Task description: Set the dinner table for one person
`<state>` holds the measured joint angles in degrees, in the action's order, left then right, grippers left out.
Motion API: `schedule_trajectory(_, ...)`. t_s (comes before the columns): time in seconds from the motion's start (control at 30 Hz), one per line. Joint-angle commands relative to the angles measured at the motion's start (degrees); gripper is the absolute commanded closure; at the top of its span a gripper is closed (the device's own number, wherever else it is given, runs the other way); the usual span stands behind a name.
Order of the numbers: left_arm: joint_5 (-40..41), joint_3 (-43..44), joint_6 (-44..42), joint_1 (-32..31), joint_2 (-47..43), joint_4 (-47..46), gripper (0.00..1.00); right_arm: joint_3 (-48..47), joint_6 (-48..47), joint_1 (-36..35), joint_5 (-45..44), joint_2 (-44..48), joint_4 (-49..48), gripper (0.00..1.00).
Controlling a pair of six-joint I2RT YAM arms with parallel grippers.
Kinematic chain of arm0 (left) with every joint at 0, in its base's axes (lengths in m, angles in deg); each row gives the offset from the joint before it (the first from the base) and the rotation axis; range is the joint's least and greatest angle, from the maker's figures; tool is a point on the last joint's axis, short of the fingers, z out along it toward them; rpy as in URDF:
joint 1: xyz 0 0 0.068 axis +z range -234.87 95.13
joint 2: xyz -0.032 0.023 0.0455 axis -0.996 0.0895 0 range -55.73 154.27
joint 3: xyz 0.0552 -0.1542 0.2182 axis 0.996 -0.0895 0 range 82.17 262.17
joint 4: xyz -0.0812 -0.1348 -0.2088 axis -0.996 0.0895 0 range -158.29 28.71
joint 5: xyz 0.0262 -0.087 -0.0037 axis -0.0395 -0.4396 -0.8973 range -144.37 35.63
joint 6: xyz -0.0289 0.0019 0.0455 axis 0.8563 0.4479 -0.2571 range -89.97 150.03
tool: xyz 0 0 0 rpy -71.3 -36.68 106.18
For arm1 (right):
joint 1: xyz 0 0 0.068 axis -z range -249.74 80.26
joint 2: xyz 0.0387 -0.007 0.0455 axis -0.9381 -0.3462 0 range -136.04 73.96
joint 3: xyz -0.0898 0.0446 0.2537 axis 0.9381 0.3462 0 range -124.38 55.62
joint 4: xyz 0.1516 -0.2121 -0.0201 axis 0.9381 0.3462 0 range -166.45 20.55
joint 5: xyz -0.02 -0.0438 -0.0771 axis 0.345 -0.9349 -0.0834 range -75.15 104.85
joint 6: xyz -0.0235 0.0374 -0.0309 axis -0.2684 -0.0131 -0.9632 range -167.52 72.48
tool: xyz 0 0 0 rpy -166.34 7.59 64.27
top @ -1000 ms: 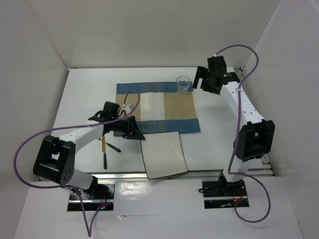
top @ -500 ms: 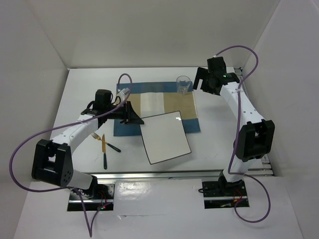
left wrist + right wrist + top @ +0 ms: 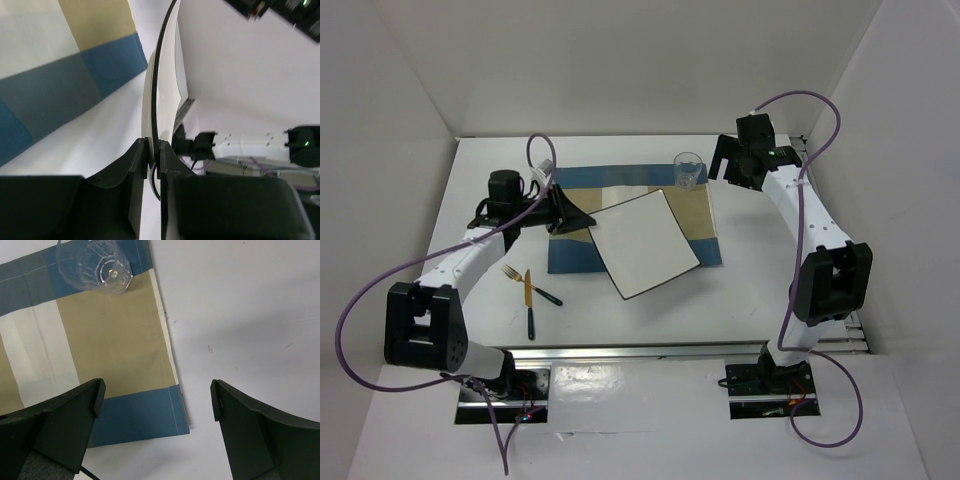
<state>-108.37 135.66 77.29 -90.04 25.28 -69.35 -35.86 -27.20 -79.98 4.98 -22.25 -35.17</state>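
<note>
My left gripper is shut on the left corner of the square white black-rimmed plate and holds it tilted over the blue-and-tan striped placemat on the white dinner table. In the left wrist view the plate's rim runs edge-on between my fingers. My right gripper is open and empty, at the far right beside a clear glass standing on the placemat's far right corner. The glass also shows in the right wrist view.
A fork and a knife, both with dark handles, lie on the table left of the placemat. White walls enclose the table on three sides.
My left arm has carried the plate from the near table edge up and away over the placemat, turning it. The right arm has not moved.
</note>
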Motion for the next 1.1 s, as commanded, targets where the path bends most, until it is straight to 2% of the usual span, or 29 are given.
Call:
schedule_trajectory(0.0, -3.1, 2.2, 11.1, 1.6, -3.6, -11.8, 1.0, -0.5, 0.3, 0.3, -1.2, 2.8, 0.6, 0.0)
schedule_trajectory(0.07, -1.6, 0.4, 14.2, 2.9, -3.6, -16.1, 1.0, -0.5, 0.3, 0.3, -1.2, 2.8, 0.6, 0.0)
schedule_trajectory(0.37, 0.4, -0.8, 16.8, 6.0, 0.5, -22.1, 1.0, -1.1, -0.2, 0.3, -1.2, 2.8, 0.6, 0.0)
schedule_trajectory(0.53, 3.1, -3.1, 21.9, 6.0, 1.6, -29.4, 1.0, -1.1, -0.2, 0.3, -1.2, 2.8, 1.2, 0.0)
schedule_trajectory(0.63, 3.6, -1.0, 22.5, 6.0, 4.9, -30.3, 1.0, -1.1, -0.2, 0.3, -1.2, 2.8, 1.2, 0.0)
schedule_trajectory(0.8, -2.8, 12.1, 11.1, 6.7, 14.2, -14.3, 1.0, -0.5, -0.2, 0.8, -1.2, 3.8, 1.2, 0.0)
schedule_trajectory(0.83, -3.6, 16.3, 9.1, 6.7, 15.6, -8.4, 1.0, -0.5, -0.2, 0.8, -1.7, 3.8, 1.2, 0.0)
schedule_trajectory(0.93, -6.6, 21.4, 2.6, 6.7, 20.6, -1.5, 1.0, 0.2, -0.2, 0.8, -1.7, 4.4, 1.7, 0.0)
schedule_trajectory(0.97, -7.4, 25.0, -0.9, 6.7, 22.1, 3.6, 1.0, 0.2, -0.2, 0.8, -1.7, 4.4, 1.7, 0.0)
schedule_trajectory(1.07, -10.0, 31.3, -5.2, 7.2, 27.6, 9.3, 1.0, 0.7, -0.2, 0.8, -1.7, 5.0, 1.7, 0.0)
